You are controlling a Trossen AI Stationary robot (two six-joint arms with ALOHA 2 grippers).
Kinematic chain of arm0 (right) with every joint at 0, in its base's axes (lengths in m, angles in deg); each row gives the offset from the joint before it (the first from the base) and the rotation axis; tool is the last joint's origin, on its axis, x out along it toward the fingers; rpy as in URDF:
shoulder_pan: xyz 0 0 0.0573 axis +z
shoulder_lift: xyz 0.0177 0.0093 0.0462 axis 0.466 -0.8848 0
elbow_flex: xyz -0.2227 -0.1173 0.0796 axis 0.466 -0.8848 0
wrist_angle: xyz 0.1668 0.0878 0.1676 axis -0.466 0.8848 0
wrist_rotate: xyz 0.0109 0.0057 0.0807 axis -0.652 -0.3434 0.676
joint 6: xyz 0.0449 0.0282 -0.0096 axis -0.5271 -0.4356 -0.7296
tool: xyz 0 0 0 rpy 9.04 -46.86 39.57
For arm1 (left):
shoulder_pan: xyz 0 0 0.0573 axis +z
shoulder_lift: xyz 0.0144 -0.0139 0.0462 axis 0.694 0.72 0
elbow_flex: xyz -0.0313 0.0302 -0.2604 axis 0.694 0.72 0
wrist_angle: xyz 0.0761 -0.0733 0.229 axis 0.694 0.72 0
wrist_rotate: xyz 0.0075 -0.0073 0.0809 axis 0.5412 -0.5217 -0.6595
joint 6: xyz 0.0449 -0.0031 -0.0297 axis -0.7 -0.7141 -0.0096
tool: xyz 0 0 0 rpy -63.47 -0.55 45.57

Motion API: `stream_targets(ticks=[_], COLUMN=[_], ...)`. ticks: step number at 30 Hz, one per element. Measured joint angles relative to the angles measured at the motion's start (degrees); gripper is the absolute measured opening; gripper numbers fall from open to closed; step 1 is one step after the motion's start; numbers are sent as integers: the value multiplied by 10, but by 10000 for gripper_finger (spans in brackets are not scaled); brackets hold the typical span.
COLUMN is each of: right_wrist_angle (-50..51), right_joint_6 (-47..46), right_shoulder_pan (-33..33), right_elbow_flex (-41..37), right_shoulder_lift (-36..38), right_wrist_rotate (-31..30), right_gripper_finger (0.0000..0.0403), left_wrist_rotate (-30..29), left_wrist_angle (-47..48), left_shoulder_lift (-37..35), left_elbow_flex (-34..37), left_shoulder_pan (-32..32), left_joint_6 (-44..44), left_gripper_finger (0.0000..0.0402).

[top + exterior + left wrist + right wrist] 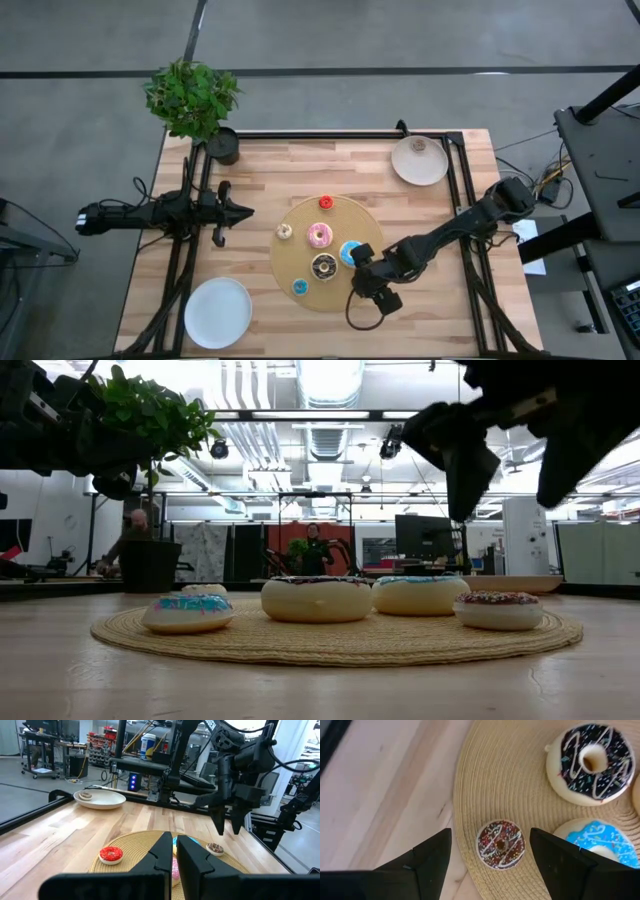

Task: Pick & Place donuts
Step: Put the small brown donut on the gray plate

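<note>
1. The high view alone lays out the whole table (330, 175): a round woven mat (300, 260) at its middle carries the donuts, a white plate (218, 312) lies at the near left corner, a second plate (419, 160) at the far right corner, and a potted plant (195, 100) stands at the far left corner.
2. On the mat that view shows a red donut (325, 203), a small cream donut (285, 232), a pink donut (320, 236), a chocolate donut (324, 266), a light blue donut (349, 252) and a tiny blue donut (299, 288).
3. The right wrist view shows a tiny chocolate donut (500, 844) with pale icing lines near the mat's rim, directly between the two dark fingers, with the larger chocolate donut and the light blue one beside it.
4. The left wrist view shows a small ring (86, 796) lying in the far plate.
5. The low view shows five donuts on the mat and people in the room behind.
6. The right pincer (372, 288) hangs over the mat's right edge, pointing down, fingers spread wide and clear of the tiny donut.
7. The left pincer (240, 211) waits above the table's left side, level, pointing toward the mat, fingers pressed together on nothing.
</note>
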Motion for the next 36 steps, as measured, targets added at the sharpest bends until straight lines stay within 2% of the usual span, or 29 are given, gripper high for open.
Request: stream_targets(ticks=[18, 36], right_wrist_angle=[-27, -41], right_joint_6=[10, 21], right_shoulder_pan=[-4, -11], right_elbow_flex=[-51, -34], right_shoulder_lift=[1, 2], right_wrist_rotate=[-1, -2], right_gripper_finger=[270, 270], left_wrist_rotate=[0, 0], left_wrist_angle=[-1, -1], left_shoulder_lift=[0, 0], left_elbow_flex=[0, 0], left_shoulder_pan=[0, 0], left_joint_6=[0, 0], left_gripper_finger=[0, 0])
